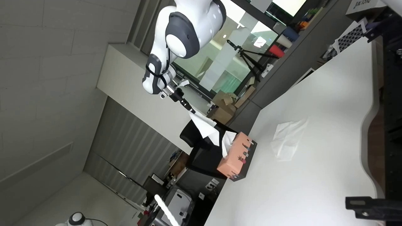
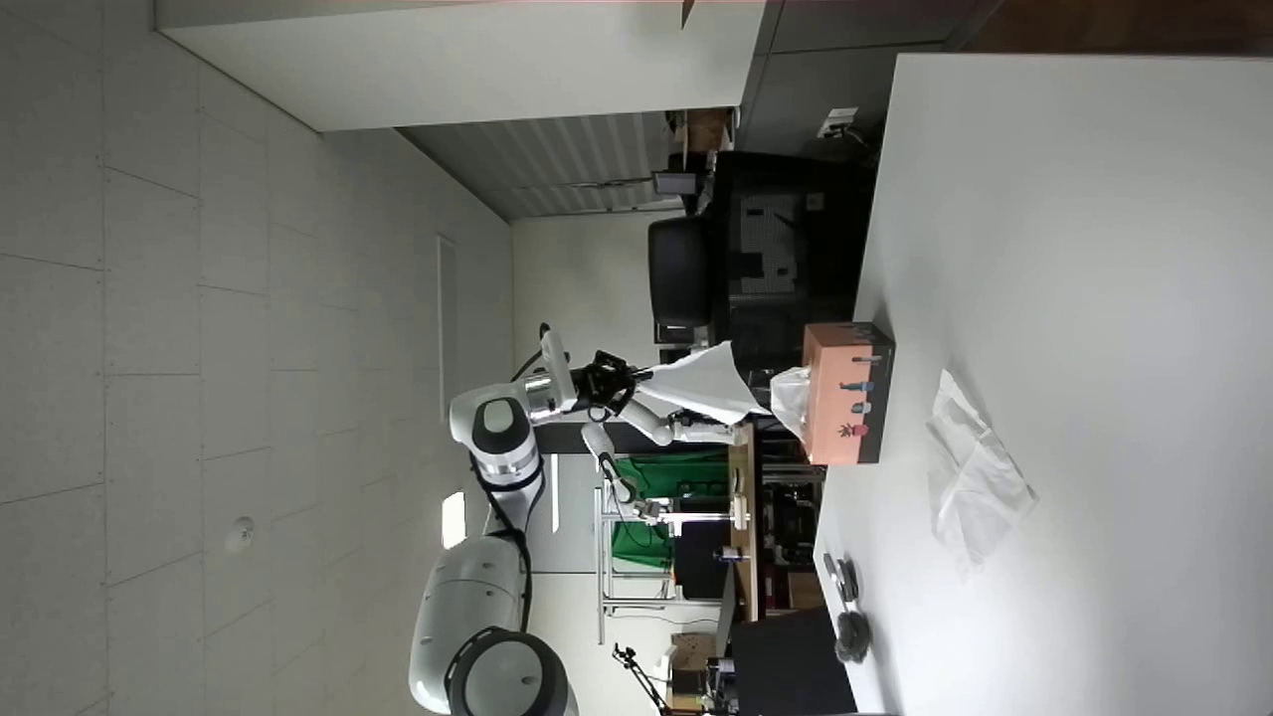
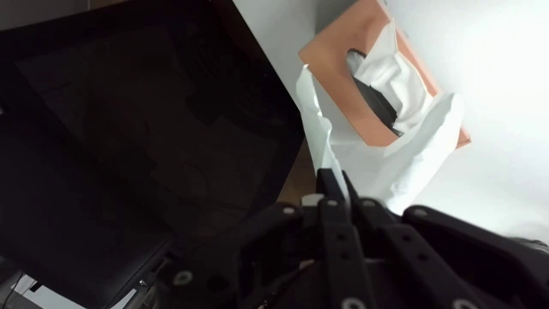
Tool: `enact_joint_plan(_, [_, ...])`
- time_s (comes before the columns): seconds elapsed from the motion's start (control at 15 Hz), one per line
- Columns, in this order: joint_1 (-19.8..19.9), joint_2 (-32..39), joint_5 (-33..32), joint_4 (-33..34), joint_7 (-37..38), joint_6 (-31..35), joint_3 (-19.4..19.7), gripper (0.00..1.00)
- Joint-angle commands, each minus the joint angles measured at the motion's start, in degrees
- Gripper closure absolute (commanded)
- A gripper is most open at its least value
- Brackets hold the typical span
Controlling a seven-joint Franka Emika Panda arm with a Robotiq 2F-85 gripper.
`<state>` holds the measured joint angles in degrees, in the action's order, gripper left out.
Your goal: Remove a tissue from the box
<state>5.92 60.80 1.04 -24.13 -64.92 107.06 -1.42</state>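
Both exterior views are turned on their side. My gripper [image 1: 192,111] is shut on a white tissue [image 1: 204,128] above the tissue box [image 1: 232,158]. In an exterior view the gripper [image 2: 641,376] and the hanging held tissue [image 2: 704,383] also show; a gap separates it from the box. The orange and dark box [image 2: 830,403] stands at the table edge, with another white tissue [image 2: 791,400] sticking out of its slot. In the wrist view the fingertips [image 3: 336,176] pinch the held tissue [image 3: 422,161], which covers part of the box [image 3: 332,60].
A loose flattened tissue [image 1: 289,139] lies on the white table [image 1: 307,188], and it shows in an exterior view [image 2: 975,482] too. A black chair [image 1: 209,157] stands beyond the table edge near the box. Small dark grey items [image 2: 852,636] are at the table edge.
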Motion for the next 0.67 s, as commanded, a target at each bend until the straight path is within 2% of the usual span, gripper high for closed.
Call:
enact_joint_plan(0.0, [1.2,-2.5,-2.0,-0.5,-1.2,-3.7,2.2,1.0])
enact_joint_plan(0.47, [6.2,-3.1,-2.5,-0.7,-6.1,-9.9,4.0,1.0])
enact_joint_plan(0.53, [7.0,-0.6,-2.9,4.0,-7.5,-13.8,3.0,1.0])
enact_joint_plan(0.6, [7.5,-0.8,-2.5,3.8,-9.5,-16.6,2.6,1.0])
